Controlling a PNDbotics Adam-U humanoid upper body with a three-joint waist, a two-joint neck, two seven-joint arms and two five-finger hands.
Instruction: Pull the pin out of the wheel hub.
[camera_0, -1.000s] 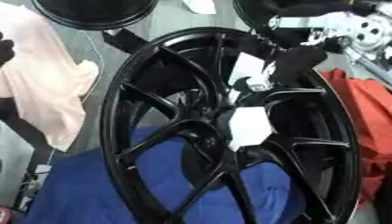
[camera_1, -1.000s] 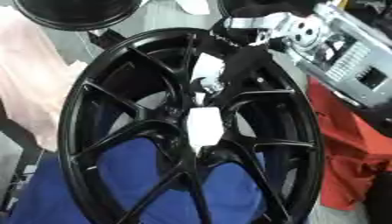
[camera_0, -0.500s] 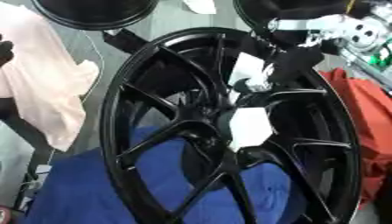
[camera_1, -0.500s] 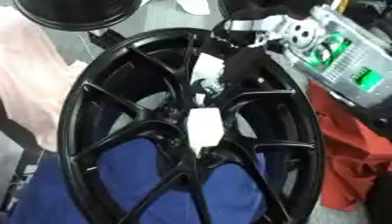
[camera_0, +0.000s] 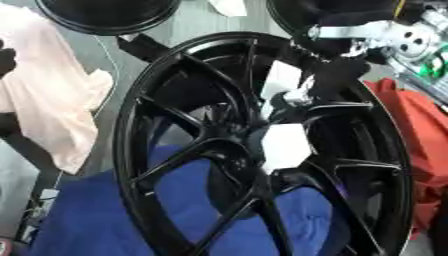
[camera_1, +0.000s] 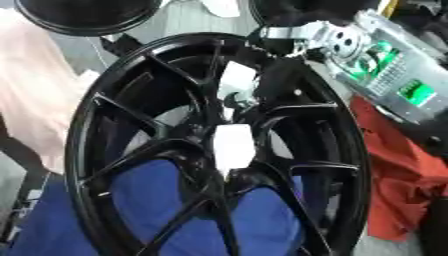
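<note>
One black wheel hub (camera_0: 262, 145) over blue cloth (camera_0: 114, 215), red cloth (camera_1: 398, 165) beside; right hand (camera_0: 337, 75) among spokes, fingers' state unclear.

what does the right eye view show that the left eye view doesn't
The right eye view shows more of the green circuit board on the silver arm housing beyond the rim, in the upper right. Only the left eye view shows a dark object at the left edge, over the pink cloth. Both show the black wheel with a white patch at its hub, lying on blue cloth, red cloth to the right, and the right hand reaching in between the spokes.
</note>
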